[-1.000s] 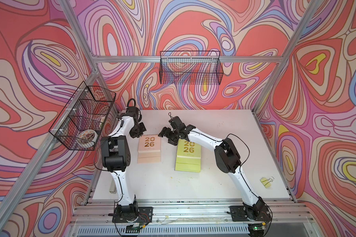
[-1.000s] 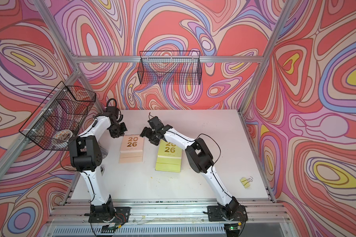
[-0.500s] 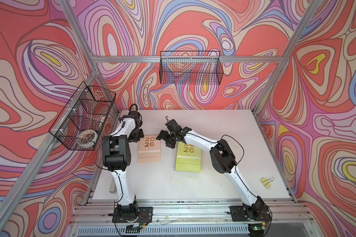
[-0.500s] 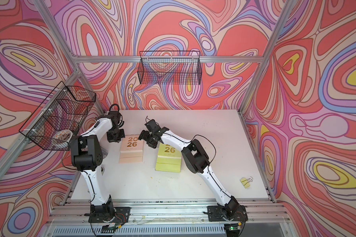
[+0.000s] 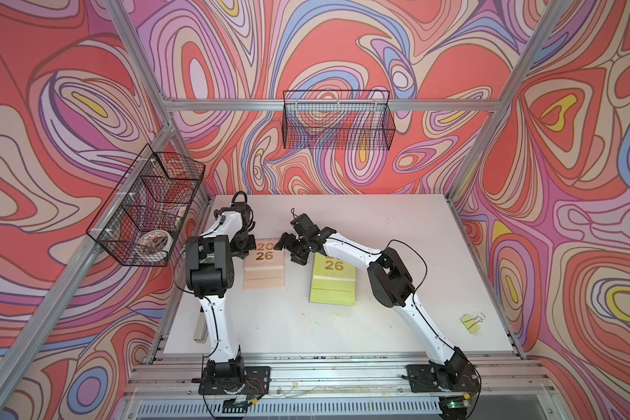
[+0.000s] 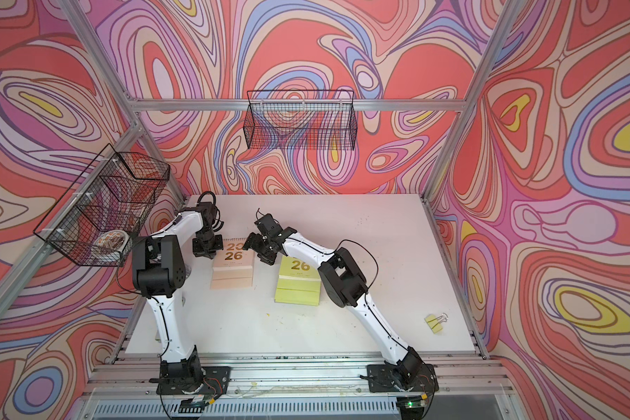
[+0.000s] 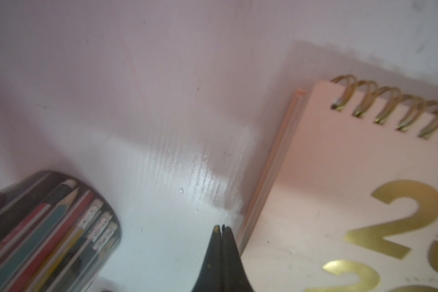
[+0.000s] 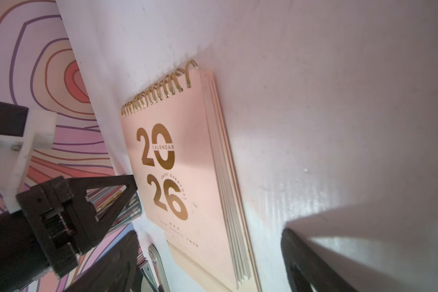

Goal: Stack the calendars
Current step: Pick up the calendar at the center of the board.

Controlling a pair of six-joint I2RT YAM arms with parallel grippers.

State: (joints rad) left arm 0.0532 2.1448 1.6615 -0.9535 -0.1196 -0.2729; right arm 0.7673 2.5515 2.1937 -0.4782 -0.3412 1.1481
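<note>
A peach pink calendar (image 5: 264, 263) (image 6: 232, 267) with gold "2026" lies flat on the white table, left of centre. A lime green calendar (image 5: 333, 278) (image 6: 299, 282) lies to its right, its top partly hidden under my right arm. My left gripper (image 5: 242, 248) (image 6: 206, 250) is shut and empty, its tips (image 7: 222, 227) low at the pink calendar's (image 7: 339, 202) left edge. My right gripper (image 5: 290, 251) (image 6: 259, 251) hangs open between the two calendars. In the right wrist view the pink calendar (image 8: 187, 164) lies between its spread fingers (image 8: 304, 260).
A clear case of pencils (image 7: 48, 227) lies close to my left gripper. A yellow binder clip (image 5: 471, 322) (image 6: 435, 322) sits near the table's right edge. Wire baskets hang on the left wall (image 5: 146, 211) and the back wall (image 5: 337, 120).
My right gripper has sunk slightly in the gap beside the pink calendar. My left gripper has shifted slightly along the pink calendar's left edge.
</note>
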